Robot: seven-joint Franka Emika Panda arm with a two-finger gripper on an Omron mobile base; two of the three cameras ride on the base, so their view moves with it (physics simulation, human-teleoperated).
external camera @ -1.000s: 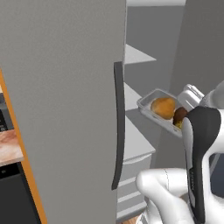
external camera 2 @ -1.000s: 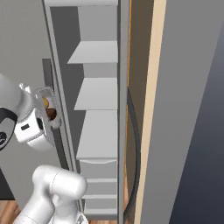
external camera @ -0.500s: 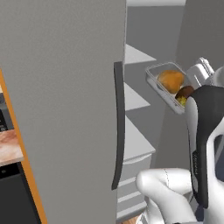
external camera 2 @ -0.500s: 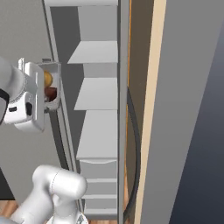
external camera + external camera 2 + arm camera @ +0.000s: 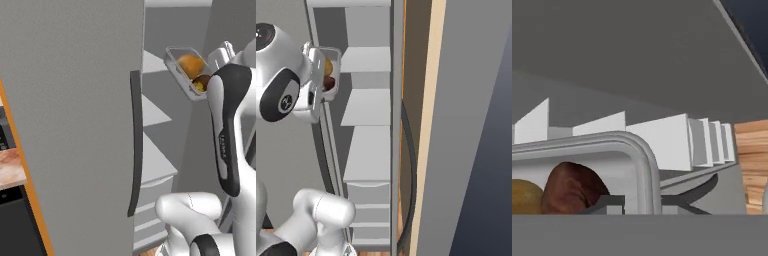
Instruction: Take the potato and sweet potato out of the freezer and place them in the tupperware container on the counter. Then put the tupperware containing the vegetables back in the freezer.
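Note:
My gripper (image 5: 214,64) is shut on the rim of the tupperware container (image 5: 181,69), which hangs tilted in the air in front of the open freezer (image 5: 70,100), level with its upper shelves. Inside the tray lie the tan potato (image 5: 191,64) and the darker sweet potato (image 5: 201,81). From the right base, the container (image 5: 334,71) sits just left of the shelf stack, with the potato (image 5: 329,67) above the sweet potato (image 5: 329,83) and the gripper (image 5: 320,75) to the left. In the hand view the fingers straddle the tray rim (image 5: 639,150), beside the sweet potato (image 5: 572,189) and potato (image 5: 523,197).
The big grey door with its long dark handle (image 5: 135,145) stands shut to my left. Grey shelves (image 5: 365,107) and drawers (image 5: 372,197) fill the compartment. A strip of the counter (image 5: 10,167) and a black appliance front (image 5: 12,222) show at far left.
The gripper has lifted the tupperware container with both vegetables upward, from middle-shelf height to the upper shelves, and tilted it more steeply.

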